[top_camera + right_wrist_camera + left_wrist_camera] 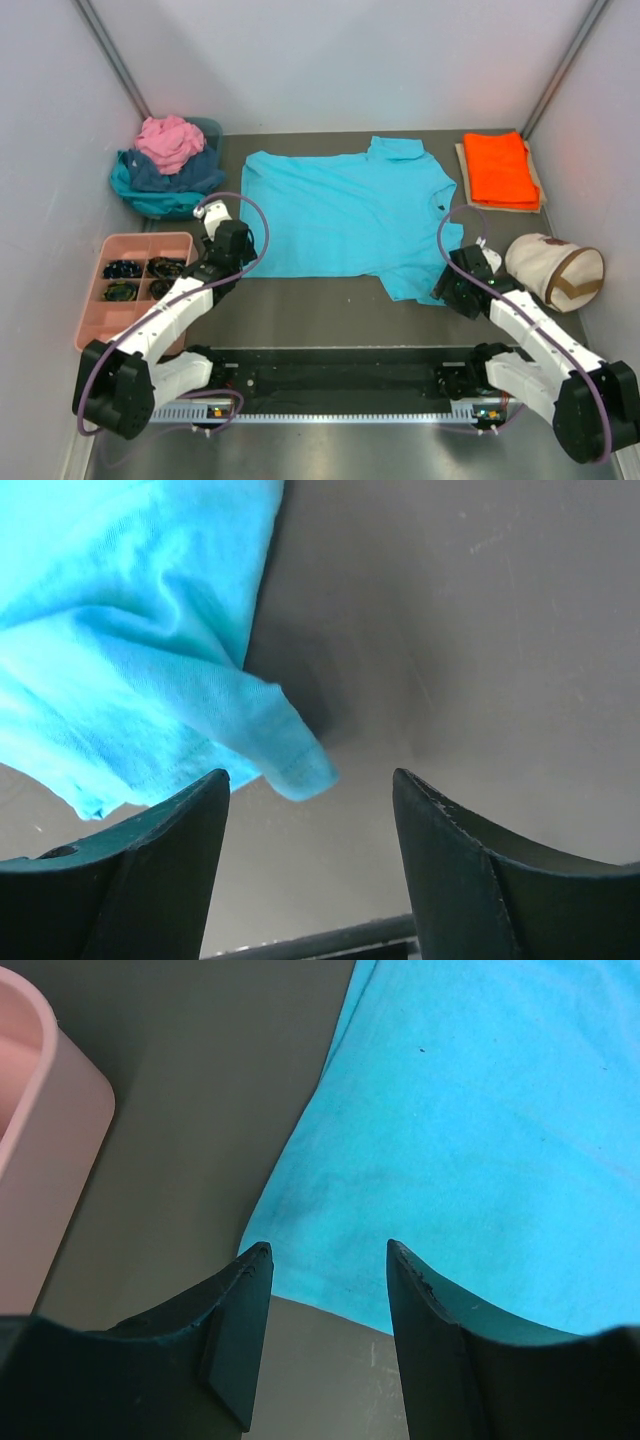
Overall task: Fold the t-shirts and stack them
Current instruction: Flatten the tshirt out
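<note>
The grey table [330, 310] carries everything. The biggest thing on it is the turquoise t-shirt [345, 215], which lies spread flat in the middle, collar to the right and hem to the left. In the far left corner a pile of t-shirts [165, 165], pink on top of navy and teal, sits in a basket [210, 128]. At the near left stands the pink tray [135, 245] with small dark things in its compartments. The orange t-shirt [500, 168] lies folded at the far right on a beige board [462, 165]. The cream bag [553, 270] lies near it, to the right. The left gripper [325, 1250] has its jaws apart over the near left hem corner and holds nothing. The right gripper [310, 775] is also spread and empty, with the near right corner of the cloth between its fingers. This corner seems a little lifted, but I cannot tell surely.
</note>
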Controlling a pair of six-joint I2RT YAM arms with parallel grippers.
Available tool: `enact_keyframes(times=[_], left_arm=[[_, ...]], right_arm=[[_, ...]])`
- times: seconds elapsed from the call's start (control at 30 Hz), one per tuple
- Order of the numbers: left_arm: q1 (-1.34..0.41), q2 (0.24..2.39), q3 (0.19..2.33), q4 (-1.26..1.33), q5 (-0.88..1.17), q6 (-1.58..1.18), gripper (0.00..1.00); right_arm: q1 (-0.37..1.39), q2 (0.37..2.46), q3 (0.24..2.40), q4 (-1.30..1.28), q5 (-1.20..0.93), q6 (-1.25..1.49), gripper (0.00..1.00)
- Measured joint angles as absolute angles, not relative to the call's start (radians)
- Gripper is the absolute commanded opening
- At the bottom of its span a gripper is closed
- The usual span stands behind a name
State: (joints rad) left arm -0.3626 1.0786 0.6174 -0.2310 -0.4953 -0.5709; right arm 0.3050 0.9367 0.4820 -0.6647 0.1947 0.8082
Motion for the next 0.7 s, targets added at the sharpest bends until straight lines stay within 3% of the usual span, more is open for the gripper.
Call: enact_keyframes(times=[0.43,0.7], left_arm=[[-0.363,1.102,0.617,-0.228,-0.495,-0.574,0.54],[-0.363,1.104,0.617,-0.228,-0.495,-0.574,0.54]], right_arm=[[0.305,1.034,0.473,-0.572,0.224,0.808,0.49],[0.305,1.054,0.471,-0.538,0.223,0.808,0.29]])
